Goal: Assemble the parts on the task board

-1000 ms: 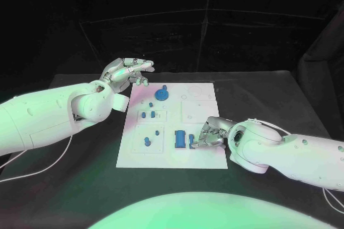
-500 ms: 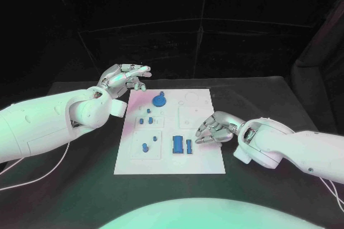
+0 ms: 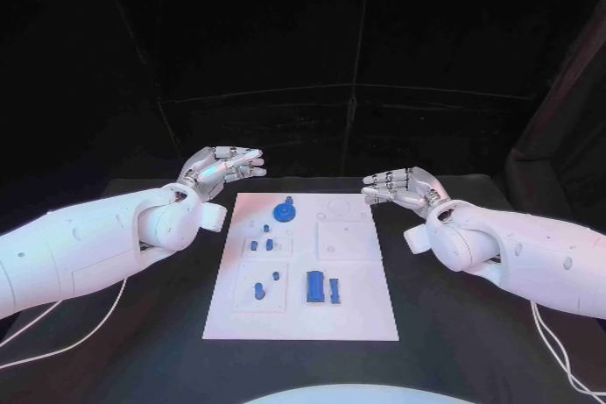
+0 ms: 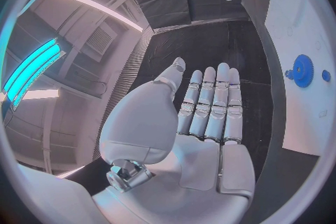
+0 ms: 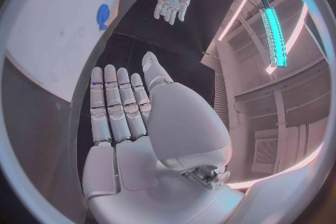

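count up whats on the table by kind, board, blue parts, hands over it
task board: 1
blue gear: 1
small blue pegs: about 6, some too small to separate
blue rectangular blocks: 2
hands, both holding nothing: 2, left hand and right hand
total: about 12

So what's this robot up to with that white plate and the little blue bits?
At this moment it is handling nothing. The left hand and the right hand are both lifted, fingers straight and empty, one beyond each far corner of the white task board. On the board sit the blue parts: a gear at the far end, small pegs in the middle, and a rectangular block with a thinner piece beside it near the front.
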You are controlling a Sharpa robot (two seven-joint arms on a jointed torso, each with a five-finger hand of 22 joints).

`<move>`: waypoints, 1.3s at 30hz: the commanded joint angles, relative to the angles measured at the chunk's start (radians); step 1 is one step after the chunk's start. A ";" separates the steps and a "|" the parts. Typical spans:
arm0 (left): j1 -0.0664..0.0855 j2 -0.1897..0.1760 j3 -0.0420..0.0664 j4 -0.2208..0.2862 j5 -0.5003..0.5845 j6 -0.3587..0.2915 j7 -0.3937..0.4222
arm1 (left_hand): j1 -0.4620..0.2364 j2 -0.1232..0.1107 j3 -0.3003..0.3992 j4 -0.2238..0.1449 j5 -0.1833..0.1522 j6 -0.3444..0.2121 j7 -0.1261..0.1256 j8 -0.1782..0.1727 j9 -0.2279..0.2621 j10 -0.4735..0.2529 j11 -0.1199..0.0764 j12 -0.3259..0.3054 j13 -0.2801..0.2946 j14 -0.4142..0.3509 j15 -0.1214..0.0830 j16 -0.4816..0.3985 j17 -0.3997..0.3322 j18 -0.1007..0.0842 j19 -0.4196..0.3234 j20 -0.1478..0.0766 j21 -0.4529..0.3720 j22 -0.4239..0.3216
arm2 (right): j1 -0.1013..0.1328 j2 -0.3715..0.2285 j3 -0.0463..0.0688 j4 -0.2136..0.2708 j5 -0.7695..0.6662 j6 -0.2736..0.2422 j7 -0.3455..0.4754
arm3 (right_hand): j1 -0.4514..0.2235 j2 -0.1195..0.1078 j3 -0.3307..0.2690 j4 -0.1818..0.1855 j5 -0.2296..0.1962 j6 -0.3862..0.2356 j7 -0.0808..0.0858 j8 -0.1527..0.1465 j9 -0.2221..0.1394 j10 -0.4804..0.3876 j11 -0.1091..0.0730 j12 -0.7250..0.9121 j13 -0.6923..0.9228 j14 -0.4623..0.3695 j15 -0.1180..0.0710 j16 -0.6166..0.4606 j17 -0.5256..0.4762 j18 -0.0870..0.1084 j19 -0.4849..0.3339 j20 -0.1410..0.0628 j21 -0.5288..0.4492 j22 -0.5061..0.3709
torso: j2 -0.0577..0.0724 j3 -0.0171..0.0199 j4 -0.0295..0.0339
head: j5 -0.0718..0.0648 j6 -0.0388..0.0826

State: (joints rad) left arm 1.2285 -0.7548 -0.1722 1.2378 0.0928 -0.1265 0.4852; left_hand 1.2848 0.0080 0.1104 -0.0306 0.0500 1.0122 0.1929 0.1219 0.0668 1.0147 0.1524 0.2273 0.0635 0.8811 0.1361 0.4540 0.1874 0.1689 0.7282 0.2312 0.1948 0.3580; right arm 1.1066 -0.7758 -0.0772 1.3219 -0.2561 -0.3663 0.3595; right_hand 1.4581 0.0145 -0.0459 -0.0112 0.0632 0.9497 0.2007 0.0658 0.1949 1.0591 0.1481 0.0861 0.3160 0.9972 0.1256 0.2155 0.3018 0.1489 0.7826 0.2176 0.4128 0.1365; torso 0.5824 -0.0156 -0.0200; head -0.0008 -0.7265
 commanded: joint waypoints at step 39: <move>-0.178 -0.025 0.172 0.332 -0.093 -0.643 0.035 | -1.042 -0.008 -0.110 0.031 -0.050 -0.828 -0.193 -0.122 -0.067 -0.831 -0.152 -0.227 -0.064 -0.719 -0.136 -0.454 -0.187 -0.169 -0.604 -0.231 -0.195 -0.358 | -0.057 -0.004 0.077 0.248 0.256 -0.404 0.161 | -1.190 -0.014 0.046 0.011 -0.063 -0.768 -0.201 -0.066 -0.195 -0.857 -0.148 -0.086 -0.316 -0.800 -0.126 -0.215 -0.302 -0.149 -0.624 -0.218 -0.413 -0.137 | -0.038 0.0156 0.0200 | 0.001 0.127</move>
State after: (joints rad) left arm 1.0490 -0.7791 -0.0021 1.5659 0.0320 -0.6948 0.4986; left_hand 0.3296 0.0003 0.0059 -0.0001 0.0038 0.2490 0.0057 0.0040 0.0012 0.2487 0.0046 0.0073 0.0012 0.2186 0.0029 0.0476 0.0017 0.0215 0.1687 0.0341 0.0040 0.0323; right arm 1.0484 -0.7797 -0.0011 1.5671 -0.0174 -0.7340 0.4969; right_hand 0.3629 0.0003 0.0006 -0.0068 0.0063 0.2458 0.0089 0.0039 0.0017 0.2739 0.0031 0.0065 0.0020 0.2677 0.0024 0.0046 0.0024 0.0372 0.2144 0.0266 0.0283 0.0016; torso 0.5444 -0.0001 -0.0001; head 0.0000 -0.5999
